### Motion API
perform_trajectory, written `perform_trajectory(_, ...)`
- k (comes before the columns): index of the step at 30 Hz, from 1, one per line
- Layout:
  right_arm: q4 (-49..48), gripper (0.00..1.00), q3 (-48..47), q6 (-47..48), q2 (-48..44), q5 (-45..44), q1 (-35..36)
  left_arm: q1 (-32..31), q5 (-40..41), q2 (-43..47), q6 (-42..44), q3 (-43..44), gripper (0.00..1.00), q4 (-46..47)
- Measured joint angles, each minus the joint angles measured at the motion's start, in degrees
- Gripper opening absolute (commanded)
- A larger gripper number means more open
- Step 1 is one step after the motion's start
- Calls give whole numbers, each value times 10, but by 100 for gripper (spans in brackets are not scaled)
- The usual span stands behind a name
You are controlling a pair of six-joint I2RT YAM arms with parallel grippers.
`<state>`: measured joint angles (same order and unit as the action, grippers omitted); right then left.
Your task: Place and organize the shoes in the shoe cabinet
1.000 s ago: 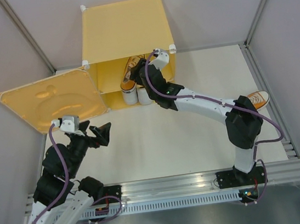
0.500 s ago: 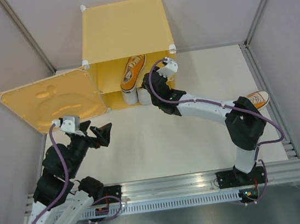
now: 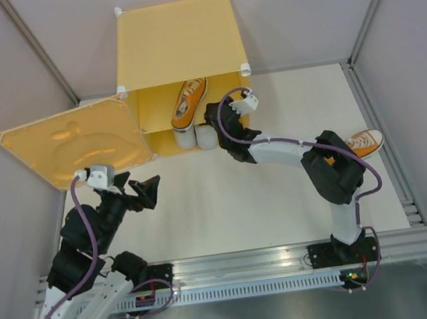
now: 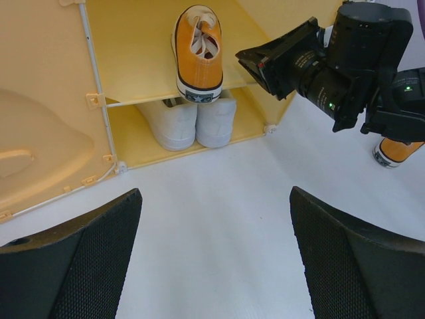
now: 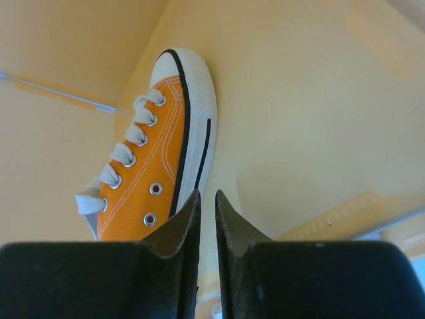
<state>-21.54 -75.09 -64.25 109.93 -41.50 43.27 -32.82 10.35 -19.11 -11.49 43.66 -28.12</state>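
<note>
The yellow shoe cabinet (image 3: 174, 43) stands at the back with its door (image 3: 70, 143) swung open to the left. One orange sneaker (image 3: 190, 101) lies on the inner shelf (image 5: 299, 119), toe inward; it also shows in the right wrist view (image 5: 156, 159). The white pair (image 3: 195, 137) sits side by side below the shelf. The second orange sneaker (image 3: 365, 142) lies on the table at the right, partly hidden by my right arm. My right gripper (image 3: 211, 114) is just outside the cabinet opening, jaws nearly closed and empty (image 5: 206, 199). My left gripper (image 3: 143, 191) is open and empty over the table (image 4: 216, 266).
The white table surface (image 3: 227, 205) spreads in front of the cabinet. Grey walls enclose the back and both sides. A metal rail (image 3: 250, 261) runs along the near edge by the arm bases. The open door takes up the left rear area.
My right gripper has pulled back out of the cabinet's upper compartment, leaving the orange sneaker on the shelf. The right elbow has folded back. My left arm has not moved.
</note>
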Motion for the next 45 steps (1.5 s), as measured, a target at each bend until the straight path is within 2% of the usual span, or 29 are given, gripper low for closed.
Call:
perform_trajectory(4, -20, 19, -3, -19, 18, 7, 0, -2, 0, 0, 0, 0, 95, 0)
perform_trajectory(6, -21, 22, -11, -24, 28, 5, 1, -4, 0, 0, 0, 0, 95, 0)
perform_trajectory(17, -16, 23, -87, -46, 85, 20, -3, -14, 0, 1, 0, 0, 95, 0)
perform_trajectory(26, 0, 33, -137, -47, 120, 36, -16, -20, 0, 5, 0, 0, 95, 0)
perform_trajectory(33, 15, 46, -184, -45, 144, 61, -13, -25, 0, 8, 0, 0, 95, 0)
perform_trajectory(45, 21, 47, -211, -54, 164, 66, -30, -30, 0, 12, 0, 0, 95, 0)
